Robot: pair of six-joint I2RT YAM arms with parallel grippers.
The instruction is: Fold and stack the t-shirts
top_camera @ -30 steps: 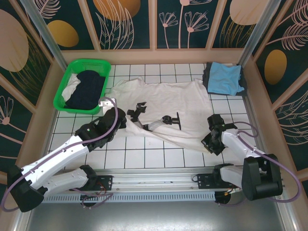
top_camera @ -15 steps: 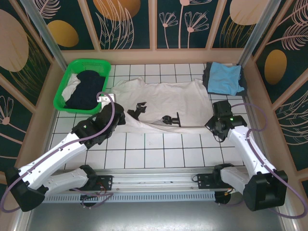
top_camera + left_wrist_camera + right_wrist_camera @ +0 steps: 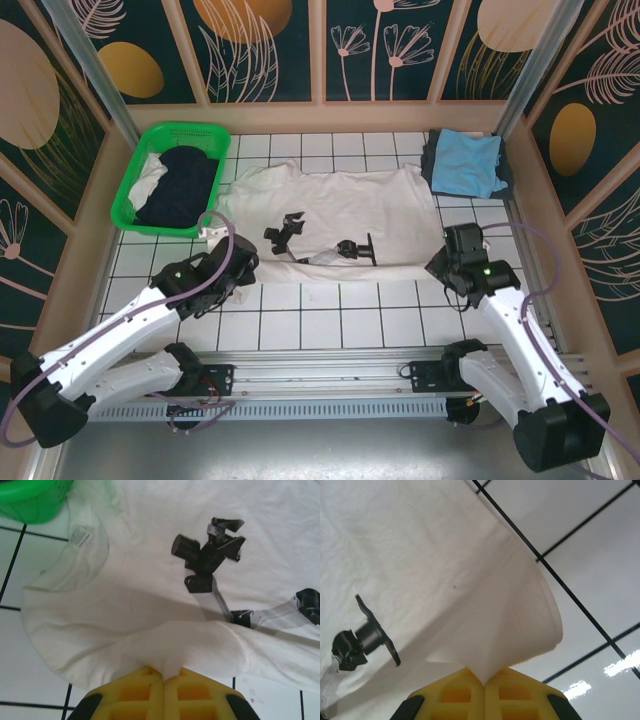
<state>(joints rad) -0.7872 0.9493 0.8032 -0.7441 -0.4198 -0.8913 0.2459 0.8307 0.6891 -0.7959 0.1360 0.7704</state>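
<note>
A large white t-shirt (image 3: 340,205) with small black prints lies spread across the middle of the table. My left gripper (image 3: 240,264) is shut on a pinch of its near left edge, and the cloth bunches up out of the yellow fingers (image 3: 150,692). Over on the other side, my right gripper (image 3: 448,262) is shut on the near right corner, which rises in a folded cone from its fingers (image 3: 460,695). A light blue t-shirt (image 3: 466,160) lies folded on a dark grey one (image 3: 503,181) at the far right. A dark navy t-shirt (image 3: 182,186) sits in the basket.
The green slotted basket (image 3: 135,178) stands at the far left and also holds some white cloth (image 3: 148,178). Wooden walls close in the tiled table on three sides. Bare tiles (image 3: 330,315) lie between the white shirt and the arm bases.
The right gripper has risen and moved away from the bases with the shirt corner. The left gripper shifted slightly nearer. The shirt's near edge is drawn up straighter and covers less of the table.
</note>
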